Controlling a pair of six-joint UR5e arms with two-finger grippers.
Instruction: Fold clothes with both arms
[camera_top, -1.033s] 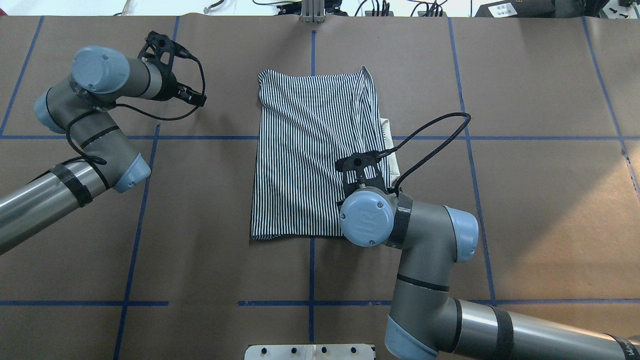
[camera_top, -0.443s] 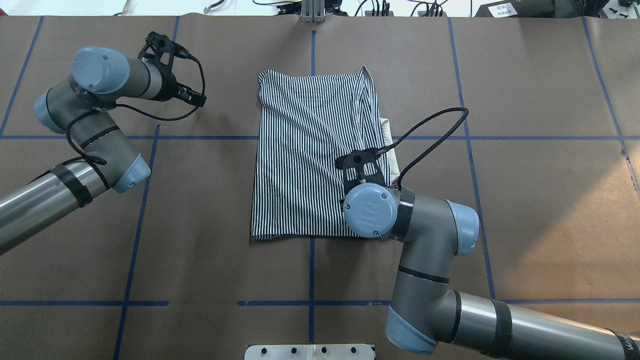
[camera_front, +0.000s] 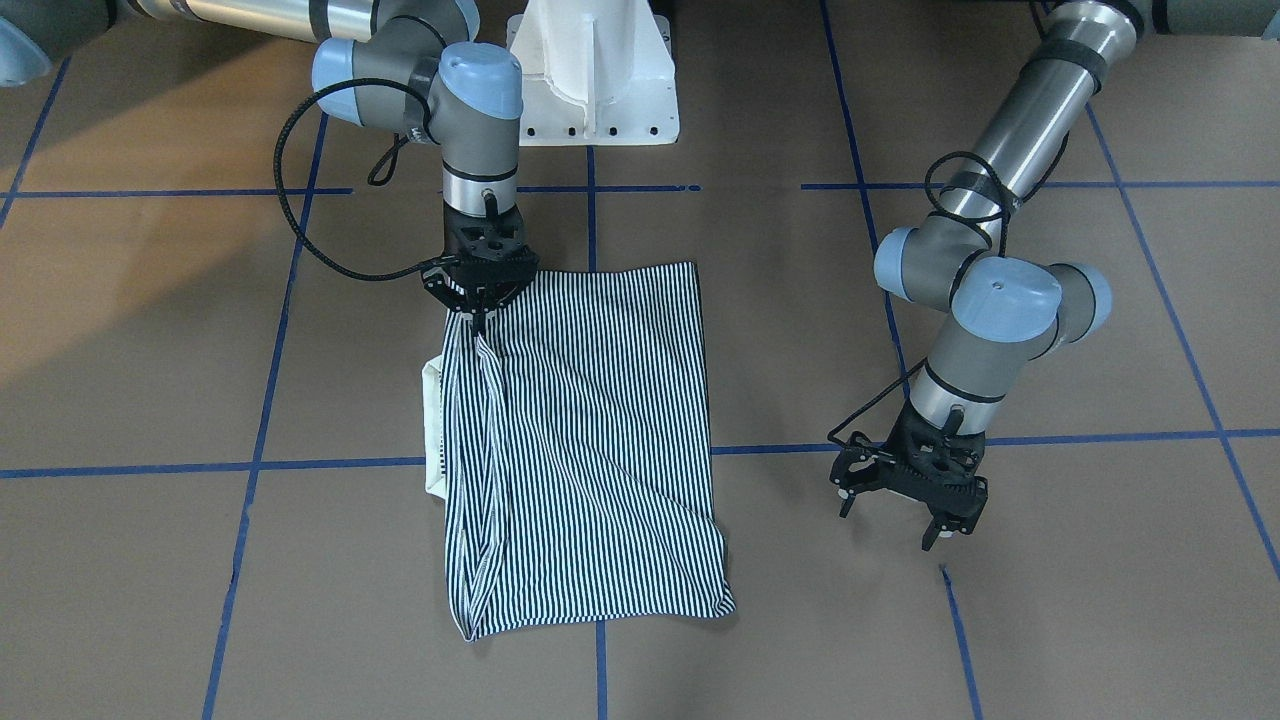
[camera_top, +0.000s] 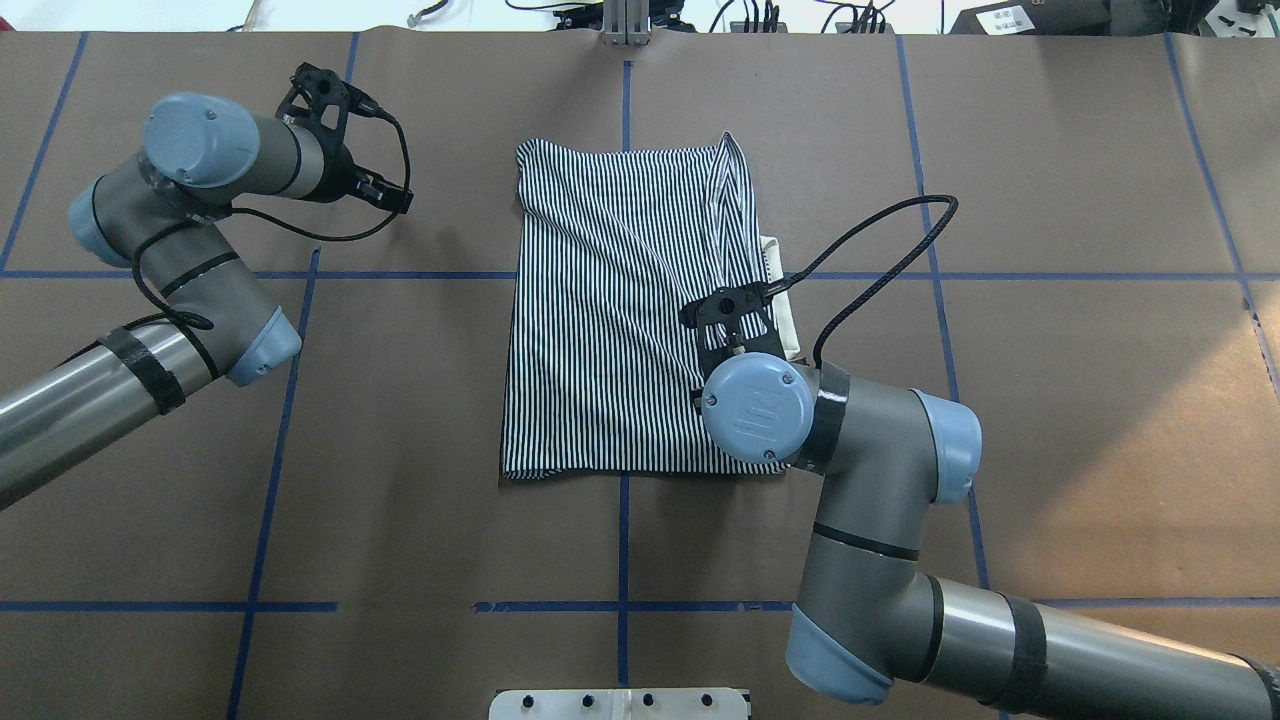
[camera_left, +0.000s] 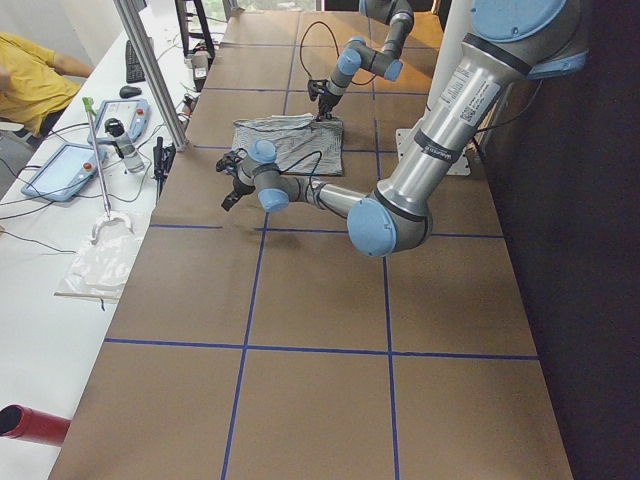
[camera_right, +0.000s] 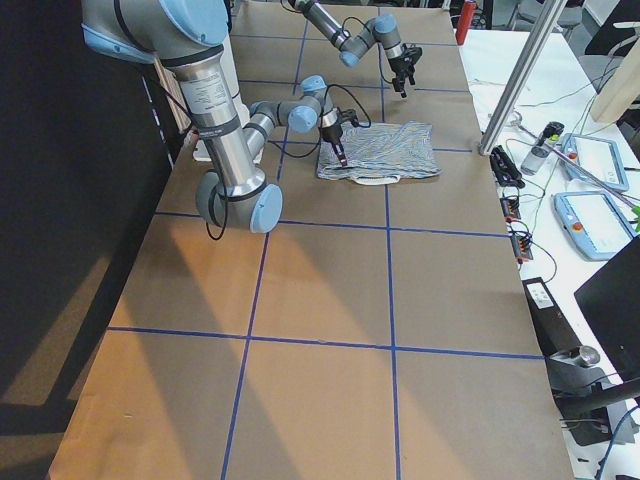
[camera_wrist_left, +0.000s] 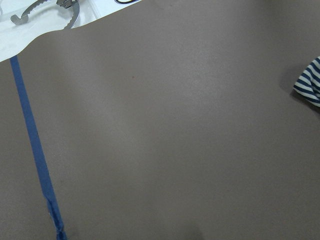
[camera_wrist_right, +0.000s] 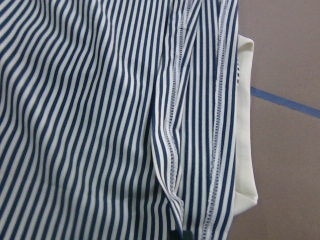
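Note:
The striped shirt (camera_top: 610, 310) lies folded into a rectangle at the table's middle, and its cream collar (camera_top: 787, 310) pokes out from the edge on the robot's right. In the front-facing view my right gripper (camera_front: 478, 318) points straight down, shut on a fold of the shirt (camera_front: 580, 450) near that edge. The fold rises in a ridge (camera_wrist_right: 167, 165) to the fingertips. In the overhead view the right wrist hides the grip. My left gripper (camera_front: 905, 510) hangs open over bare table well to the robot's left of the shirt, holding nothing. Its camera sees only a shirt corner (camera_wrist_left: 310, 82).
The white pedestal base (camera_front: 590, 70) stands at the robot's edge of the table. Blue tape lines (camera_top: 270, 440) grid the brown surface. A side bench with tablets (camera_left: 65, 165), a metal post (camera_left: 150, 70) and a seated person (camera_left: 30, 70) lies beyond the far edge.
The right arm's wrist has shifted a little to the right in the overhead view. The left arm has not moved.

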